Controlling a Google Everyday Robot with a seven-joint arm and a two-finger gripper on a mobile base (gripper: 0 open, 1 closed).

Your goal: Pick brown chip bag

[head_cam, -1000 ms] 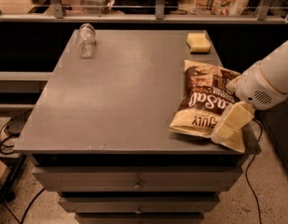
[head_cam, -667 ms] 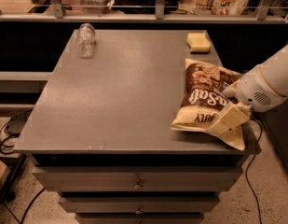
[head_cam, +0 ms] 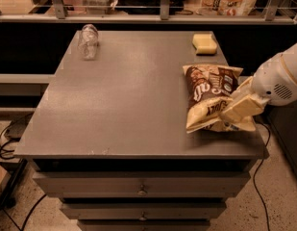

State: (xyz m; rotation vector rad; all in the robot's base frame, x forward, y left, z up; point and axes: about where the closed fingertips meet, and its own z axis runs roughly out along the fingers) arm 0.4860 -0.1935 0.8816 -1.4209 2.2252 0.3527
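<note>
The brown chip bag (head_cam: 205,88), dark brown with white script and pale cream ends, lies on the right side of the grey table (head_cam: 124,100), near its right edge. My gripper (head_cam: 236,115) comes in from the right on a white arm. Its cream fingers (head_cam: 240,106) are closed over the bag's near right end, one on the near side and one on the far side. The bag's near end tilts up slightly, and its near right corner shows below the fingers.
A clear plastic bottle (head_cam: 88,41) lies at the table's far left. A yellow sponge block (head_cam: 204,43) sits at the far right, behind the bag. Drawers (head_cam: 141,186) run below the table front. A railing and shelf stand behind, and cables lie on the floor.
The gripper has shifted slightly up and away from the table's front and closed on the bag. The bag has turned and crumpled a little, with its near end raised.
</note>
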